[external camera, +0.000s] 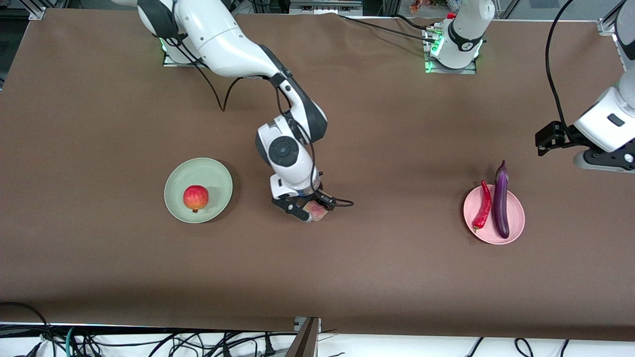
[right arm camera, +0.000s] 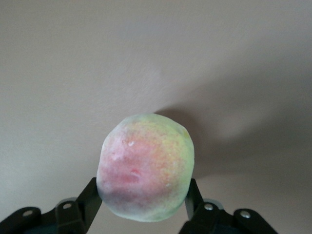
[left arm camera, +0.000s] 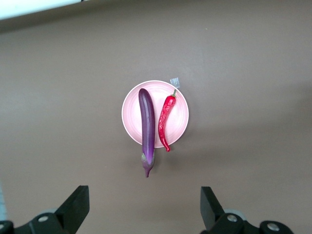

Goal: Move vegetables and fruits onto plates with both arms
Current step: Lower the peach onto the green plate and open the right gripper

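Brown matte cloth covers the whole table (external camera: 99, 124); cables hang off its edge nearest the front camera, at 6 o'clock in that view.

Right gripper (external camera: 303, 208): near the table's middle, low over bare cloth. Its fingers (right arm camera: 90, 200) press on both sides of the peach (right arm camera: 145, 168), gap no wider than the fruit. From the front, the peach (external camera: 316, 212) shows only partly under the wrist. Whether it rests on the cloth or hangs just above it cannot be told.

Green plate (external camera: 198, 190): toward the right arm's end of the table, at 9 o'clock from the peach, well apart. The pomegranate (external camera: 196, 198) sits on it, near centre; the rest of the plate is bare. Only open cloth lies between peach and plate.

Pink plate (external camera: 494, 214): toward the left arm's end. The eggplant (left arm camera: 147, 129) and chili pepper (left arm camera: 165, 122) lie side by side on it, close but apart, the pepper on the side toward the peach. The eggplant's stem end overhangs the rim at 12 o'clock in the front view. A small clear scrap (left arm camera: 175, 82) lies on the cloth at the rim by the pepper's stem.

Left gripper (left arm camera: 144, 207): moving, raised over the cloth beside the pink plate, fingers spread wide, nothing between them.
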Controlling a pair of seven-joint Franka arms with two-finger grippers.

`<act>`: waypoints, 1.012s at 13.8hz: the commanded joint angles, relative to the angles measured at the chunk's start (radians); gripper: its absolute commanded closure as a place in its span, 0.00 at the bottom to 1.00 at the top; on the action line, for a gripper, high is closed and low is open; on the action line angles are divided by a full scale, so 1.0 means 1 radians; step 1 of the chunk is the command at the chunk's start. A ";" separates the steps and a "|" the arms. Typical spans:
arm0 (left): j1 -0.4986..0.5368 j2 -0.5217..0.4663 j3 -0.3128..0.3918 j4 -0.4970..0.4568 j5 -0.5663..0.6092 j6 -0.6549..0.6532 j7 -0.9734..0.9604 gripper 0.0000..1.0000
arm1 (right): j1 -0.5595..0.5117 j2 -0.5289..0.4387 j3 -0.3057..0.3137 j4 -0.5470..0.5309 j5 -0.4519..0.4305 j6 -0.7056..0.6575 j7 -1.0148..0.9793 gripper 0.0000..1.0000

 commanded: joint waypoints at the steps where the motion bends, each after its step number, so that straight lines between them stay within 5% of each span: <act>1: -0.054 -0.170 0.095 -0.228 -0.091 0.075 0.012 0.00 | -0.093 -0.127 0.010 -0.080 0.015 -0.172 -0.223 0.69; 3: -0.062 -0.161 0.076 -0.173 -0.081 -0.023 0.009 0.00 | -0.148 -0.227 0.003 -0.210 0.016 -0.217 -0.413 0.69; 9: -0.062 -0.145 0.074 -0.160 -0.098 -0.024 0.016 0.00 | -0.279 -0.532 -0.035 -0.718 0.035 -0.139 -0.826 0.69; 14: -0.063 -0.147 0.074 -0.163 -0.104 -0.027 0.016 0.00 | -0.310 -0.533 -0.036 -0.824 0.116 -0.053 -0.924 0.69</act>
